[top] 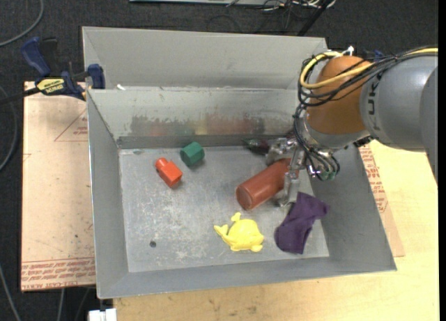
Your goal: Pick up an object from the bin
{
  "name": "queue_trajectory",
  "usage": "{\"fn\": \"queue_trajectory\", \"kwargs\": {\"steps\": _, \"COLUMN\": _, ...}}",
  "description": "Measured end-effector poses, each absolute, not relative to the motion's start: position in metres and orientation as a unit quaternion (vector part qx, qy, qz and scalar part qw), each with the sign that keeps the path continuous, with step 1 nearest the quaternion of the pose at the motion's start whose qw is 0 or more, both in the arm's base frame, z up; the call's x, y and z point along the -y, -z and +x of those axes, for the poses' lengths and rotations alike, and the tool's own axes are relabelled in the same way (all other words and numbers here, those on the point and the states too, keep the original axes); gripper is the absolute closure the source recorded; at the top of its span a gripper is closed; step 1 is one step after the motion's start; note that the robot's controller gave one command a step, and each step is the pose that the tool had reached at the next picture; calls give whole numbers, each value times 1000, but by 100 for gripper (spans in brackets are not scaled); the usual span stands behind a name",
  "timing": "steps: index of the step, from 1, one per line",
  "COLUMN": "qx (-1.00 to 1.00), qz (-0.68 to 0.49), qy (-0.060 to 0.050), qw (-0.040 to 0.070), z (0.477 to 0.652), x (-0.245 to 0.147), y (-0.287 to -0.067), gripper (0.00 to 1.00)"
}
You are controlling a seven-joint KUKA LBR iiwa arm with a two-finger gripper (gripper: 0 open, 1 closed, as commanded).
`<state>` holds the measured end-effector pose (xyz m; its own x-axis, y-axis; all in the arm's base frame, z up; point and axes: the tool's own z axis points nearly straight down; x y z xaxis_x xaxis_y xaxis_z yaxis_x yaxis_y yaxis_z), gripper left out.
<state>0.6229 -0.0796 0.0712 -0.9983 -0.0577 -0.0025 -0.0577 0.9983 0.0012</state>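
Nearest the lens is the arm, a thick grey limb reaching in from the right. Below it lies the bin, the biggest thing in sight, grey metal with sloped walls and a flat floor. On that floor, right of centre, a brown cylinder lies on its side, tilted, with its higher end toward the claw. Just right of it and nearer the front wall sits a crumpled purple cloth. A yellow toy rests near the front, just beside the cloth and below the cylinder. Well apart on the left are an orange block and, close by it toward the back wall, a smaller green block.

As for the job, nothing is off the floor: every item lies flat in the bin, so I judge the lift has not yet been made and the grip, if any, is at its start.

The arm's wrist, under its orange cover with looped cables, points steeply down, putting the claw against the cylinder's right end, between it and the cloth. Whether the claw is released or clenched I cannot tell.
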Motion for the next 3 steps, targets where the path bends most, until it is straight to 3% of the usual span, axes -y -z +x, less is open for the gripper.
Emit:
{"fn": "queue_trajectory", "kwargs": {"steps": 1, "qx": -992, "qz": -125, "qy": 0, "qw": 5, "z": 590, "x": 65, "y": -70, "gripper": 100}}
{"fn": "queue_trajectory", "kwargs": {"steps": 2, "qx": -992, "qz": -125, "qy": 0, "qw": 5, "z": 590, "x": 65, "y": -70, "gripper": 100}}
{"fn": "queue_trajectory", "kwargs": {"steps": 3, "qx": -988, "qz": -152, "qy": 0, "qw": 7, "z": 609, "x": 61, "y": -197, "gripper": 100}}
